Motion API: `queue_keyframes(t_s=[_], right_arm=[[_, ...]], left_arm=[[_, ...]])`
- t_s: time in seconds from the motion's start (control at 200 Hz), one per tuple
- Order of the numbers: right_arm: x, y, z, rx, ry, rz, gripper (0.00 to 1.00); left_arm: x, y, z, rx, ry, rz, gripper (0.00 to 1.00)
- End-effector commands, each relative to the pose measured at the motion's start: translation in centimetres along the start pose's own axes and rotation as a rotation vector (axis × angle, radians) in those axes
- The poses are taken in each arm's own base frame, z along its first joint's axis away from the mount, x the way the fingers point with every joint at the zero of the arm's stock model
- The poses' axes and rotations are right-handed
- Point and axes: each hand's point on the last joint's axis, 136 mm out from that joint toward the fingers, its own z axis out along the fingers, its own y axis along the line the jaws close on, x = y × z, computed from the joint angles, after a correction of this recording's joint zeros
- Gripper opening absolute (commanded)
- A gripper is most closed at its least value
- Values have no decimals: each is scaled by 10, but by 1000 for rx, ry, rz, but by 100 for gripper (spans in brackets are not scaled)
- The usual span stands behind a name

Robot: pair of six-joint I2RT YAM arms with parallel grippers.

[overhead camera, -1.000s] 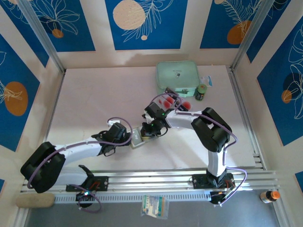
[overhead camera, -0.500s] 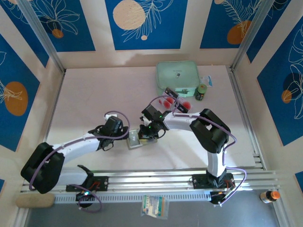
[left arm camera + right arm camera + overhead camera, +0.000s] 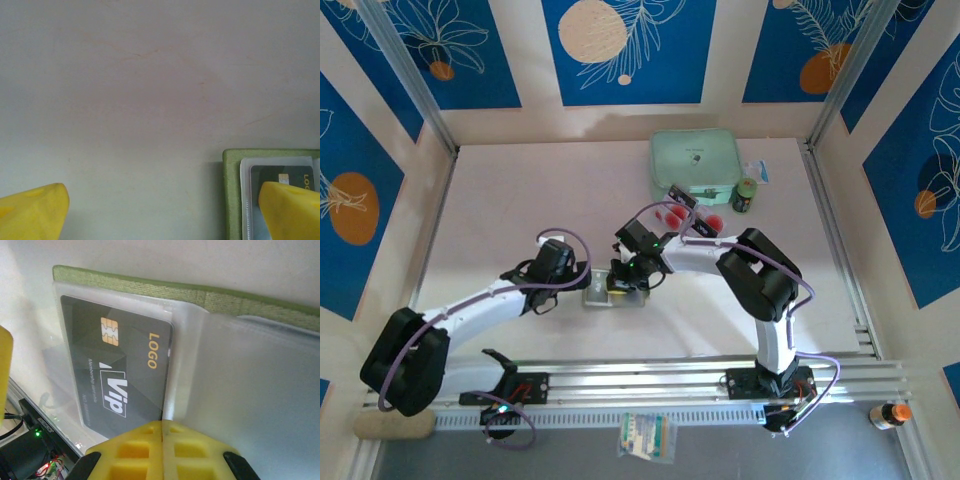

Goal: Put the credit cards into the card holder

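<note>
**Wallet's open mid-table, one card in the sleeve, both arms on it**

Checking in from the remote station. The green wallet (image 3: 603, 296) is lying open and flat on the table (image 3: 520, 200), roughly in the middle and a bit toward the arms' side. The two arms meet over it from either side.

The left gripper (image 3: 162, 197) is spread about as wide as it goes, with nothing between the fingers but bare table. On its wrist cam one yellow fingertip (image 3: 292, 210) sits over the corner of the wallet, right above the plastic pocket. The other tip is off to the side over the table.

The right gripper (image 3: 162, 430) is fully closed, with the two yellow fingers pressed flat together. The tips point down at the clear sleeve (image 3: 240, 375) inside the wallet, right at the lower corner of the black card (image 3: 120, 375). That card has a gold chip and "LOGO" and "VIP" printed on it, and it's tucked into the sleeve pocket. I honestly can't tell whether the tips are pinching the plastic or just pushing on it.

The loose cards (image 3: 672, 213), the ones with red dots, are farther back on the right. They're just in front of the mint-green case (image 3: 695, 163), with a small bottle (image 3: 746, 195) beside it.
</note>
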Motion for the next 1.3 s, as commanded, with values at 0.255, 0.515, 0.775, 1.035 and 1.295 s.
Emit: queue_keyframes(t_s=[0.255,0.515,0.775,1.035,1.295], right_arm=[[-18,9,-23,-11,-53,-37,6],[-31,6,-26,-11,-73,-37,6],[-36,7,-17,-14,-59,-32,6],[-35,3,-5,-5,-37,-21,6],[-36,4,4,-12,-31,-10,6]], left_arm=[[24,9,1,20,46,-59,97],[25,9,1,22,46,-59,97],[27,10,2,22,46,-58,97],[28,10,3,22,47,-57,97],[27,8,4,26,48,-56,97]])
